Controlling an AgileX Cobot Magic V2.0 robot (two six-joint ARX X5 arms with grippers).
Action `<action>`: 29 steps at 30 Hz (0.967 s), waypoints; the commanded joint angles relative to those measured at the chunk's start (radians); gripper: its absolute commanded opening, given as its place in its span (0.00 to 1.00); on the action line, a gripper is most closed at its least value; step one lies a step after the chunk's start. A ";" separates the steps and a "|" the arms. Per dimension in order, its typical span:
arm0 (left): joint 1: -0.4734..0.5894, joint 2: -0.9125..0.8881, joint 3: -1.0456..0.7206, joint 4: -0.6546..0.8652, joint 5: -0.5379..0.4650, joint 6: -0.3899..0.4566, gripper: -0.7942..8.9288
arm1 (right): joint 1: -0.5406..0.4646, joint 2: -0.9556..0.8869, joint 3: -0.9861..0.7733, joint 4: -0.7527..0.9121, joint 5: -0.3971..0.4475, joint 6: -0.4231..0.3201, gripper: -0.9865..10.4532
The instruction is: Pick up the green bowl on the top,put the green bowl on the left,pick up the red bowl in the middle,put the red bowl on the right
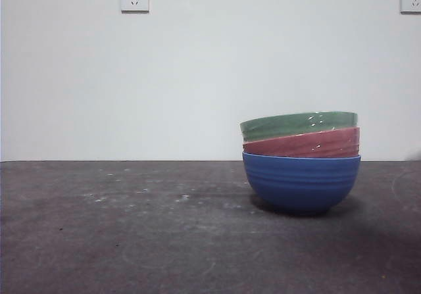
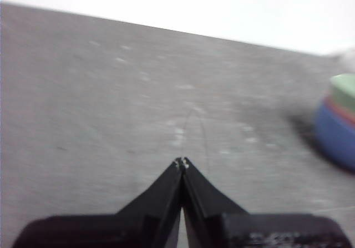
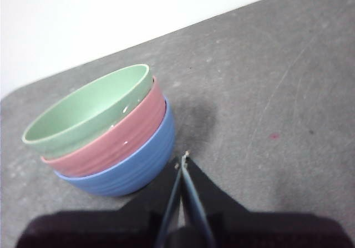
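Front view: green bowl [image 1: 298, 124] sits on top, nested in red bowl [image 1: 302, 145], inside blue bowl [image 1: 301, 183]. Looks hard, shiny, light, maybe slippery. Grab thin rim. Left gripper [image 2: 181, 162] pinched together, far off. Right gripper [image 3: 183, 158] pinched together, beside stack.

Nested inside the blue bowl [image 1: 301, 185], so mostly hidden — only rim bands of the red bowl [image 1: 302, 144] and green bowl [image 1: 298, 124] showing. Blurred and cut off at the edge in the left wrist view.
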 commanded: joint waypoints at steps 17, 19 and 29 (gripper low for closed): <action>0.003 0.227 0.217 0.000 0.047 -0.180 0.08 | 0.001 0.158 0.291 -0.145 0.004 0.107 0.08; 0.003 0.289 0.272 0.007 0.050 -0.152 0.08 | 0.001 0.208 0.357 -0.179 0.003 0.091 0.08; 0.002 0.617 0.588 -0.096 0.248 0.071 0.08 | 0.001 0.488 0.686 -0.356 -0.005 -0.120 0.08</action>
